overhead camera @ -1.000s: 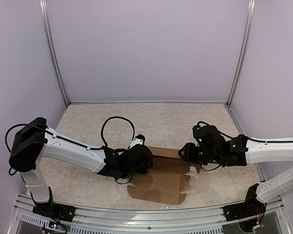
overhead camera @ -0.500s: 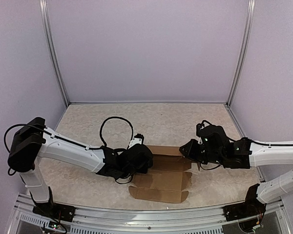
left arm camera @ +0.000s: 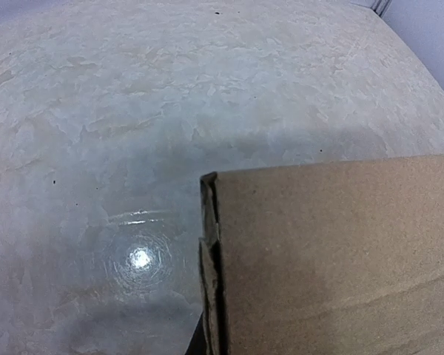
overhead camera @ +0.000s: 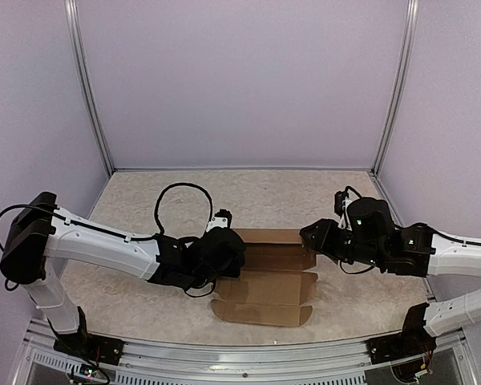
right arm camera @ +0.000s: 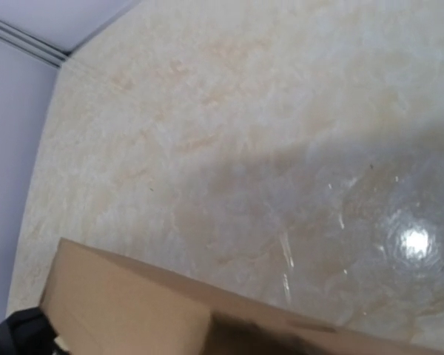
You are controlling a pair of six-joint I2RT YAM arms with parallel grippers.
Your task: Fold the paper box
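Only partly folded, by the middle of the tabletop's (overhead camera: pixel 264 200) near edge, flanked on both sides: the paper box (overhead camera: pixel 264 289), near flaps lying free. On its left edge, left claw (overhead camera: pixel 240 257) clamped shut, probably anchoring it for a crease. Farther back, right claw (overhead camera: pixel 309 239) at the far right corner, touching or just beside; open or gripping, cannot tell.

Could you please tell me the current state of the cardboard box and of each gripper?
paper box: only partly folded, with its near flaps lying flat and open.
left gripper: shut, at the box's left edge.
right gripper: at the box's right edge; open or shut unclear.
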